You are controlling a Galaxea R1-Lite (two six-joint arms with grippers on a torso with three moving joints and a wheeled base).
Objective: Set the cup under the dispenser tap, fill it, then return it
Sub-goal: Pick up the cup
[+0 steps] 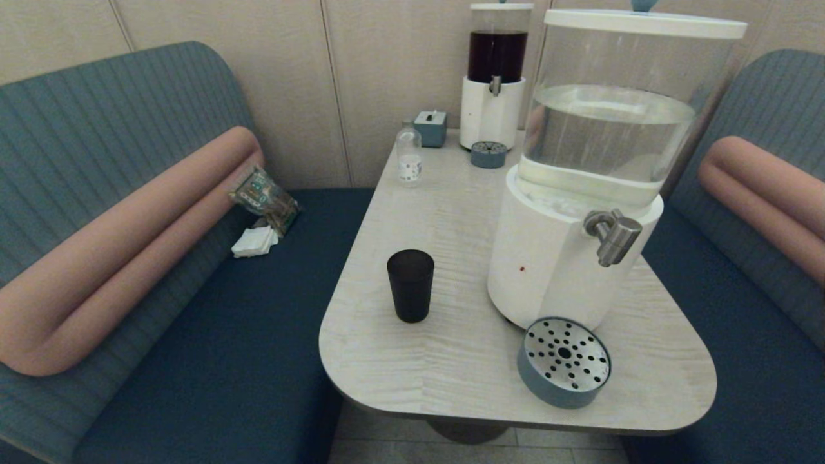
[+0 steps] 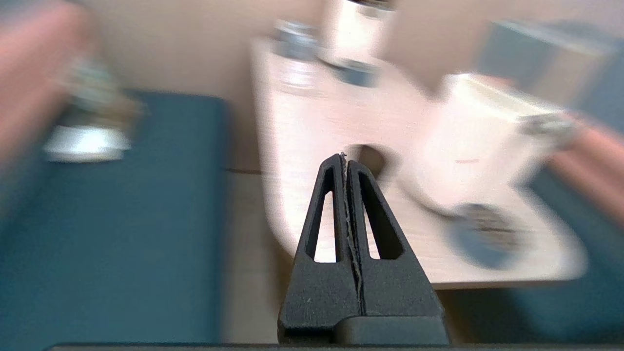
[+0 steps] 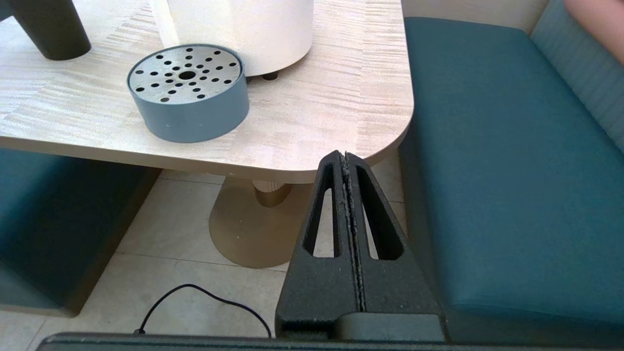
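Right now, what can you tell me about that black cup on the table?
The cup is a plain matte black tumbler with no handle, wider at the rim than at the foot. It stands upright on the pale wood-look table, near the front edge, to the left of the big white dispenser and well apart from it, not under the tap. Nothing touches it but the tabletop. Its inside cannot be seen, so whether it is empty is unclear. The right wrist view catches its lower part.

R gripper (image 3: 345,156) fingers pressed together below table (image 3: 312,122) edge, grey drip tray (image 3: 187,92) w/ holes, cup (image 3: 48,29) base
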